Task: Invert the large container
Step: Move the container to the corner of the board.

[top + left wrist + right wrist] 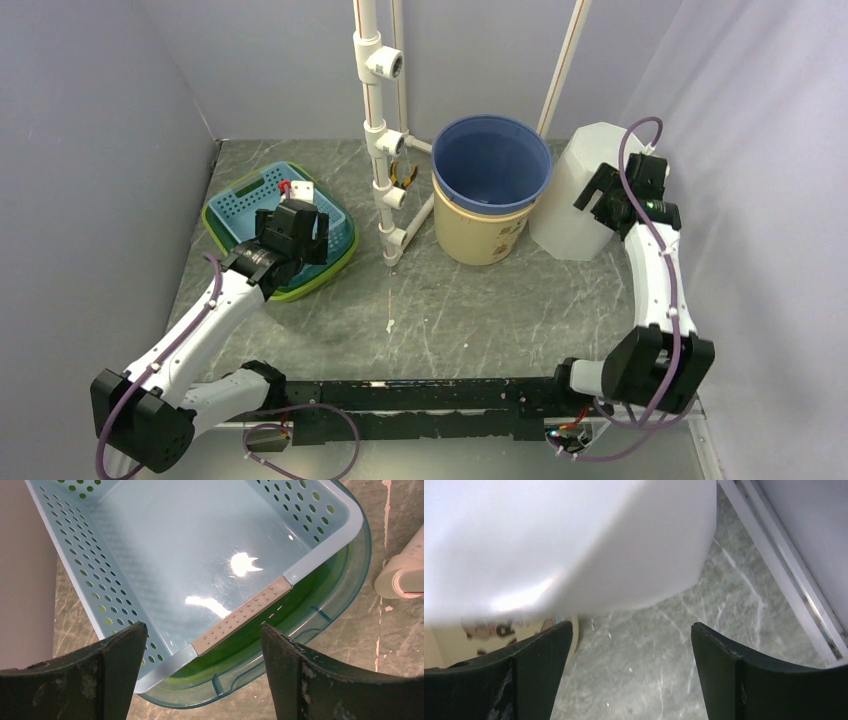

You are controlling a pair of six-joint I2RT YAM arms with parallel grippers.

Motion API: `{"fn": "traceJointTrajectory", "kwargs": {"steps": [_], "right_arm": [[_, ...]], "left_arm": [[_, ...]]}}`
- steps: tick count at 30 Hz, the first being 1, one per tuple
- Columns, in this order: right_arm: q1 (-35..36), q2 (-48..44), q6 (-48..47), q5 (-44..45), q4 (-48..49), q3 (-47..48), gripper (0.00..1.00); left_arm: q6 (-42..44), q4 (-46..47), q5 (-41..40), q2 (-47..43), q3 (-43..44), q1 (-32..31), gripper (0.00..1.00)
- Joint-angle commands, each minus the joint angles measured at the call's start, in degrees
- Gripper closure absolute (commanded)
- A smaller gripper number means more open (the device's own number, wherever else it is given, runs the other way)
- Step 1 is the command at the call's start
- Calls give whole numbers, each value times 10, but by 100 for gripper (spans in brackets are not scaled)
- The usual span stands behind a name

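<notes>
The tall white plastic container stands at the back right, squeezed between the side wall and a beige bucket with a blue bucket nested inside. The right gripper hangs at its upper side, fingers spread wide. The left gripper, also spread, hovers over a perforated light-blue basket sitting in a green tub. Open grey marbled tabletop lies in front.
</notes>
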Motion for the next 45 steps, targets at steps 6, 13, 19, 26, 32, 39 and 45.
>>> {"fn": "traceJointTrajectory", "kwargs": {"steps": [6, 13, 19, 26, 32, 39, 45], "right_arm": [[-5, 94, -17, 63, 196, 74, 8], [-5, 184, -65, 12, 299, 109, 6], [-5, 274, -77, -48, 309, 178, 6], [-4, 345, -91, -131, 303, 256, 5], [-4, 386, -90, -155, 276, 301, 4], [-4, 427, -88, -142, 198, 384, 2], [-4, 386, -63, -153, 171, 360, 1]], "left_arm": [[7, 8, 1, 0, 15, 2, 13], [7, 12, 2, -16, 7, 2, 12], [5, 7, -1, -13, 9, 2, 13], [6, 7, -5, -15, 7, 2, 12], [7, 7, -7, -11, 8, 2, 12], [8, 6, -9, -8, 9, 2, 12], [8, 7, -10, -10, 9, 2, 12]]}}
